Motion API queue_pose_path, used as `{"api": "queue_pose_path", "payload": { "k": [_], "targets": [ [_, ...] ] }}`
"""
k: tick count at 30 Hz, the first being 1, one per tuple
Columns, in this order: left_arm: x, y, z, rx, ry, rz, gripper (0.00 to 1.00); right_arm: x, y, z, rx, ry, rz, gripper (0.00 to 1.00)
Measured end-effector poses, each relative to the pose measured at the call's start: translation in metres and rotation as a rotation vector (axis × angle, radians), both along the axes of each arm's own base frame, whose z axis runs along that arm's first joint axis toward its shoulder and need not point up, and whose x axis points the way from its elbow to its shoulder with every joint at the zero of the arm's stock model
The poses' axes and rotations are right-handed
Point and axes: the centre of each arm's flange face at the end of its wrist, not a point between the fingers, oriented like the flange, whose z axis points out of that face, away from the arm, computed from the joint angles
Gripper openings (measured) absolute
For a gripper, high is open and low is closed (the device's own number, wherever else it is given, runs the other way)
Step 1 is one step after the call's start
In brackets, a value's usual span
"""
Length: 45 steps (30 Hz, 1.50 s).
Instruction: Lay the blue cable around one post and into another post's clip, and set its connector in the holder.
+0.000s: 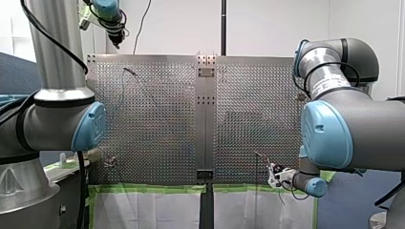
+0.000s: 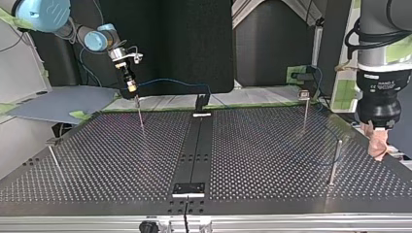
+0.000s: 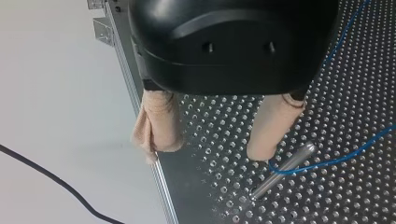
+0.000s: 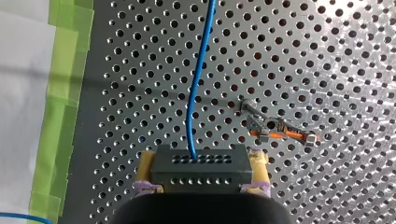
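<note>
So, the connector (image 4: 200, 172) is clamped between the yellow pads of the right tool (image 4: 203, 161), with the blue cable (image 4: 198, 79) running out ahead of it over the counter (image 4: 350, 56), probably so that end can be steered toward its holder. A clipped post (image 4: 279, 129) is seen just beside it. The left tool (image 3: 208, 153) is held with its beige fingers (image 3: 273, 128) apart and nothing gripped, right by a post (image 3: 286, 167) the cable is bent round, likely to guard that bend. Which fitting is the holder can't be made out, and the cable's middle stretch gets lost against the perforations
</note>
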Motion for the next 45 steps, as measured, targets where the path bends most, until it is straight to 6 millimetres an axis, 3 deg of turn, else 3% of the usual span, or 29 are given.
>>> {"api": "queue_pose_path", "payload": {
  "k": [16, 27, 45],
  "targets": [
    [-0.002, -0.002, 0.000, -0.016, -0.007, -0.016, 1.00, 0.000, 0.000, -0.001, 0.002, 0.000, 0.000, 0.00],
    [-0.006, -0.014, -0.020, -0.108, -0.043, -0.105, 1.00, 0.000, 0.001, -0.001, 0.003, 0.002, 0.000, 0.00],
    [-0.069, -0.074, -0.033, -0.271, -0.187, -0.405, 1.00, 0.000, 0.001, -0.002, 0.010, 0.007, -0.020, 0.00]
  ]
}}
